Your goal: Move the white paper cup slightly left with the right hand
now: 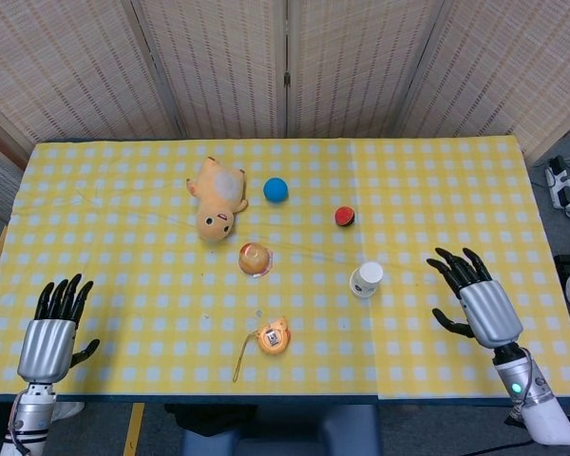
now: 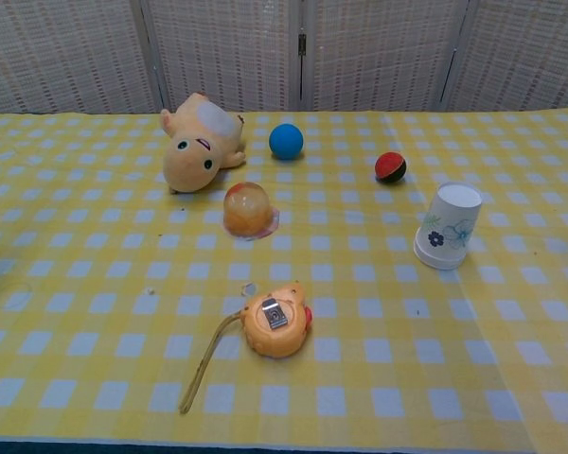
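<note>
A: Yellow-and-white checked cloth covers the tabletop (image 1: 437, 180). The white paper cup (image 1: 366, 279) stands upside down on it, right of centre, with a small blue flower print on its side in the chest view.

B: Where are the hands?

A: The right hand (image 1: 473, 296) is to the right of the cup and apart from it, fingers (image 1: 450, 267) spread and grasping nothing. The left hand (image 1: 50, 328) is at the near left corner, fingers likewise spread, holding nothing. Neither hand shows in the chest view.

B: What else is on the cloth?

A: A tan plush animal (image 1: 216, 199) lies on its side toward the back, with a blue ball (image 1: 275, 189) just beside it on the right. A red ball with a dark half (image 1: 344, 216) sits behind the cup. An orange jelly cup (image 1: 254, 258) is near the centre, and an orange tape measure (image 1: 273, 337) with a trailing strap lies near the front edge.
</note>
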